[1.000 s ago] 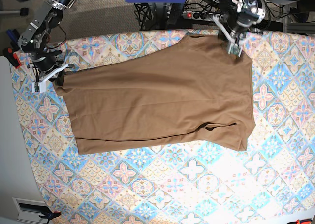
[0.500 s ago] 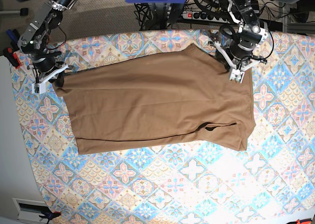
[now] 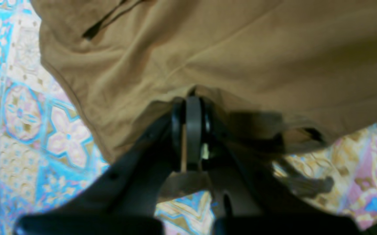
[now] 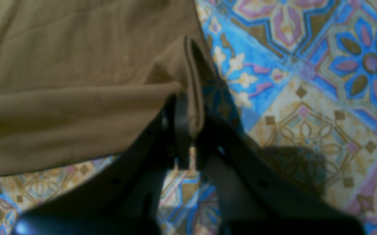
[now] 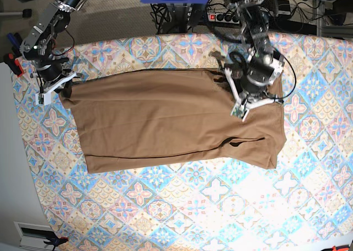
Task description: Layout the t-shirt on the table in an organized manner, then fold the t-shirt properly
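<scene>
On the table (image 5: pixel 165 207), pastel tile-pattern cloth under the t-shirt (image 5: pixel 165 118)

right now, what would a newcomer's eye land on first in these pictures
The tan-brown t-shirt sprawled across the middle of the pastel tiled table. Next, the two end effectors pinching it: the left end effector shut on fabric over the shirt's right part in the base view, the right end effector shut on the corner at its far left edge.
</scene>
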Available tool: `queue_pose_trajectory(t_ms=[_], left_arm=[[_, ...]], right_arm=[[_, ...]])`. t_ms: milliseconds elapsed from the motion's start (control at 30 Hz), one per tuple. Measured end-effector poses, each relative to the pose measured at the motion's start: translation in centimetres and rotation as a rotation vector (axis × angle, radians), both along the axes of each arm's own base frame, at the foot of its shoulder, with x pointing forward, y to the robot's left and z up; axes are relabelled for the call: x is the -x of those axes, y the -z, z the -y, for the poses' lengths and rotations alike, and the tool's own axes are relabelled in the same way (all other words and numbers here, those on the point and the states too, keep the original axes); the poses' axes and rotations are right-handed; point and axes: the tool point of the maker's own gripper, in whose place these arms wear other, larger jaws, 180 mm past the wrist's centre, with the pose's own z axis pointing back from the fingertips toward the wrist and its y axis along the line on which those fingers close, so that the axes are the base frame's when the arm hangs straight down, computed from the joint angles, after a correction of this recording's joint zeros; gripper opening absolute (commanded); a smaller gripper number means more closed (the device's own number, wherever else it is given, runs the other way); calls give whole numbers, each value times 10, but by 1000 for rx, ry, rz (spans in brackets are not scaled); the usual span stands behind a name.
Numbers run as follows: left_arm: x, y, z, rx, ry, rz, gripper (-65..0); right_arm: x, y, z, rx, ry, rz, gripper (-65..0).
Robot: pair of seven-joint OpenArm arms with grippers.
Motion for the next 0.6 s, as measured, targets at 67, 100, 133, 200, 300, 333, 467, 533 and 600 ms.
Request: queue_pose_trajectory(t_ms=[67,100,133,200,300,333,467,533,600], left_arm=[[-7,-3,-2,-21,-7,-16,-650],[-10,-6,-2,-25,-7,-17,-650],[-14,-7,-2,-31,-7,-23,-650],[-19,-3,1,-32,3,-42,-650],[-22,12,6,-18,16,-90,-650],[-22,18,8,-14,21,-109,-650],[-20,28,10,-5,25,-139,-650],[-20,28,9,-6,22,-139,-650],[-19,28,7,-9,21,-142,-650]], right_arm=[[2,1,0,1,1,-4,-650],[2,1,1,1,1,-6,-650],[3,2,0,1,1,-8,-650],[3,2,0,0,1,-9,-650],[3,2,0,1,1,-8,-650],[3,2,0,0,1,-8,-650],[7,1,8,6,24,-9,-650],[7,1,9,7,26,-11,-650],[7,1,8,6,26,-9,-650]])
